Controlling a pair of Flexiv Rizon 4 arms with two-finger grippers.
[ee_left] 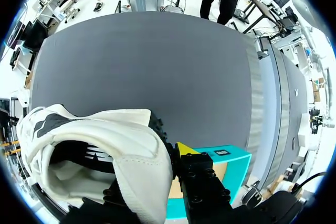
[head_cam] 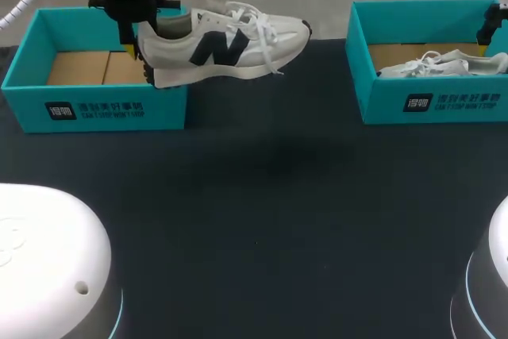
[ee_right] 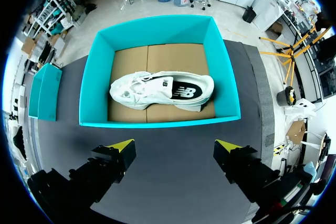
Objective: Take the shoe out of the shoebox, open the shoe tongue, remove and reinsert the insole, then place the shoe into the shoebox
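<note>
Holding the shoe [head_cam: 226, 45] in the air by its heel, at the inner wall of the left shoebox [head_cam: 95, 109].
Left end effector [head_cam: 141, 57] was clamped on the heel collar, one yellow tip showing outside it. The shoe hung sole down over the counter [head_cam: 262, 212], long axis sideways, toe toward the right arm. Right end effector [ee_right: 173, 153] was spread wide and empty above the right shoebox [ee_right: 157, 121], which held a second shoe [ee_right: 160, 90]. Judged: the tongue faced up, reachable from the right.

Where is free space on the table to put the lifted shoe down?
The table is bare between the left shoebox and the right shoebox. Crowded: the lifted shoe by the left, a second shoe inside the right.
</note>
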